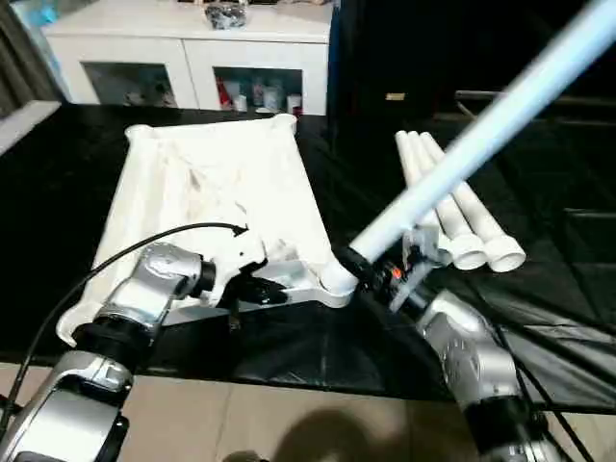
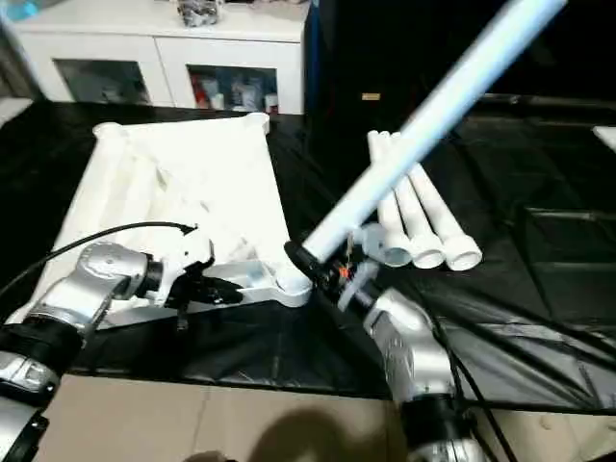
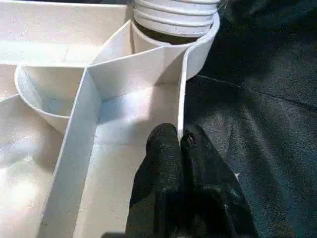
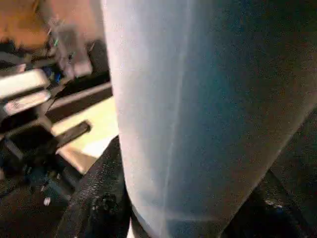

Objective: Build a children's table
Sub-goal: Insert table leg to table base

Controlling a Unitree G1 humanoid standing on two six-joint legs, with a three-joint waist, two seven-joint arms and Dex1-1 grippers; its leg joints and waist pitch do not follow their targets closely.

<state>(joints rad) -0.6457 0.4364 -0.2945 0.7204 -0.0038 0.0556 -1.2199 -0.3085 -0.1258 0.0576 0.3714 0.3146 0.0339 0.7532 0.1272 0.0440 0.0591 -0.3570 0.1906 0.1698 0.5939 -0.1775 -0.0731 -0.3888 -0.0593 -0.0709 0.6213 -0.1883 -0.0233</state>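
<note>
Head views: lying underside-up on black sheet (image 1: 318, 361), tabletop (image 1: 217, 192); right gripper (image 1: 371, 274) grasping leg (image 1: 472, 144), its end sitting in near corner socket (image 1: 332, 279); three legs (image 1: 462, 226) resting beside; cabinet (image 1: 188, 53) standing behind.

Left wrist: left gripper (image 3: 181, 148) pinching tabletop rim.

Right wrist: leg passing between fingers (image 4: 96, 198).

My tabletop (image 1: 221, 183) is white with faint brownish smudges across its ribbed underside; the leg (image 1: 481, 135) I hold looks pale blue-white, and the three spare legs (image 1: 462, 221) are plain white. My fingers (image 3: 166, 163) are matte black and my forearms (image 1: 154, 289) silver, over a black sheet (image 1: 539, 318). Cabinet (image 1: 183, 38) white, floor (image 1: 241, 419) beige.
</note>
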